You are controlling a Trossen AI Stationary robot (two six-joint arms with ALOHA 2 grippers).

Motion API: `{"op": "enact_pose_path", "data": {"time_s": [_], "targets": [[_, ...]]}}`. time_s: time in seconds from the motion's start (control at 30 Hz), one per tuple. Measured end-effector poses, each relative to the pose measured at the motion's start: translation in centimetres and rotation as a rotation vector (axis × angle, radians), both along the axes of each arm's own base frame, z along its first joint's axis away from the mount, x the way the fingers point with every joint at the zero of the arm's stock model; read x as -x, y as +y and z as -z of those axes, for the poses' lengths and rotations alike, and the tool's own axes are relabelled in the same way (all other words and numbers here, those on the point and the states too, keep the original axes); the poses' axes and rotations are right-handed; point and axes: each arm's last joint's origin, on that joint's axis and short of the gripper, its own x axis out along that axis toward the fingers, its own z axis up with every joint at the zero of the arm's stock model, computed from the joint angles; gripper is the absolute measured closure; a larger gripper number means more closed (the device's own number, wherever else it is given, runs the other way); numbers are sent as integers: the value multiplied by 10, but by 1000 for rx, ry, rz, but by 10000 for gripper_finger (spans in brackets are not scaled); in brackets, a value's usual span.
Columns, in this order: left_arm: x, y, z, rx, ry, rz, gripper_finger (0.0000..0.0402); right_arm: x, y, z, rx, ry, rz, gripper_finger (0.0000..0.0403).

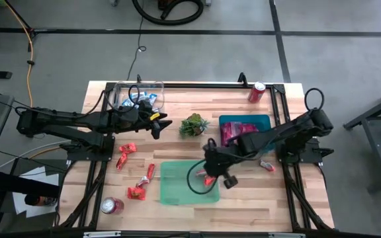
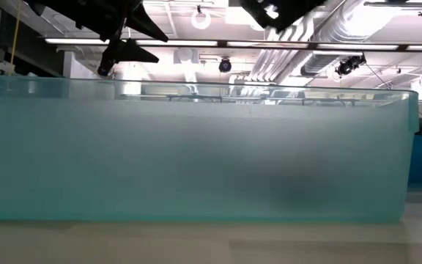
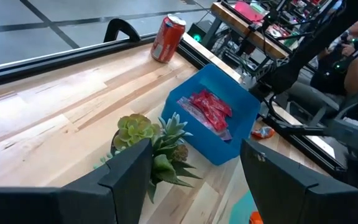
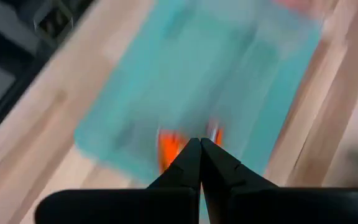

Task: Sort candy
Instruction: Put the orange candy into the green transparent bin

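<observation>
Candy [image 1: 128,153] left of centre looks light, slick and crinkly, best pinched across the wrapper; right claw [image 4: 200,144] shut over an orange sweet [image 4: 168,146], left claw [image 3: 191,163] apart.

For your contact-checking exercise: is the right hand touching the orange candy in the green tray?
Cannot tell. In the right wrist view the shut right hand overlaps the orange candy over the green tray, but blur hides any contact or gap.

The left pincer [image 3: 194,180] stands open, its two dark fingers [image 3: 126,171] apart above the wooden worktop [image 3: 55,112]. Just beyond them sits a small green plant [image 3: 151,140]. Beside the plant, a blue bin [image 3: 229,106] holds pink-wrapped candy [image 3: 210,112]. Farther off, a red soda can [image 3: 168,38] stands tilted at the worktop's edge.
</observation>
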Motion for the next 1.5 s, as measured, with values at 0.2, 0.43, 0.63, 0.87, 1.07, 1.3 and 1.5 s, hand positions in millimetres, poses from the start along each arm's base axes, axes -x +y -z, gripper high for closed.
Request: {"op": "enact_pose_path", "data": {"time_s": [0.2, 0.43, 0.63, 0.87, 1.07, 1.3, 1.5], "targets": [[0, 0, 0, -13, 6, 5, 169, 45, -18, 13, 4, 277, 182, 403], [0, 0, 0, -23, 9, 8, 169, 128, -31, 46, -111, 427, 533, 403], [0, 0, 0, -23, 9, 8, 169, 177, -36, 67, -278, 573, 733, 403], [0, 0, 0, -25, 10, 3, 169, 189, -39, 88, -314, 623, 814, 396], [0, 0, 0, -25, 9, 2, 169, 193, -42, 98, -261, 616, 838, 320], [0, 0, 0, -25, 10, 1, 169, 194, -46, 105, -142, 519, 779, 202], [0, 0, 0, -25, 10, 1, 169, 200, -48, 117, -95, 534, 713, 173]]}}
